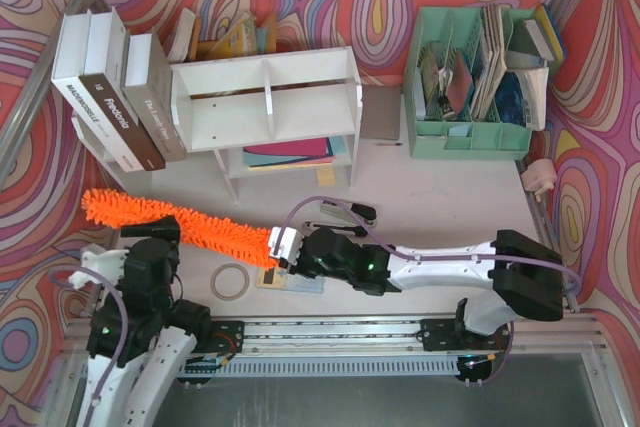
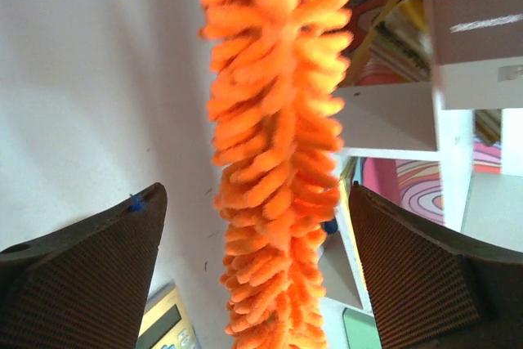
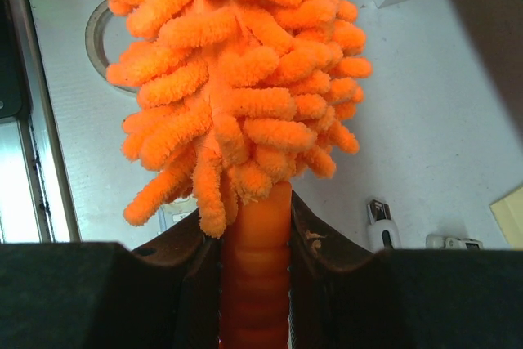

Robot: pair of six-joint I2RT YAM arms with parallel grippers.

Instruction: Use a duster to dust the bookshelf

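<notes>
The long orange fluffy duster (image 1: 170, 222) stretches slantwise over the table in front of the white bookshelf (image 1: 265, 97), with its tip to the left. My right gripper (image 1: 283, 244) is shut on the duster's orange handle (image 3: 255, 234), and the fluffy head (image 3: 237, 71) spreads out just beyond the fingers. My left gripper (image 1: 158, 232) is open around the middle of the duster (image 2: 274, 136). Both of its pads (image 2: 106, 275) stand clear of the fibres. Part of the bookshelf (image 2: 392, 116) shows at the right of the left wrist view.
Large books (image 1: 110, 87) lean at the bookshelf's left. A mint-green file organizer (image 1: 470, 77) stands at the back right. A tape roll (image 1: 231, 282), a calculator (image 2: 163, 324) and a stapler (image 1: 345, 212) lie on the table near the duster. A pink object (image 1: 540, 175) sits at the right.
</notes>
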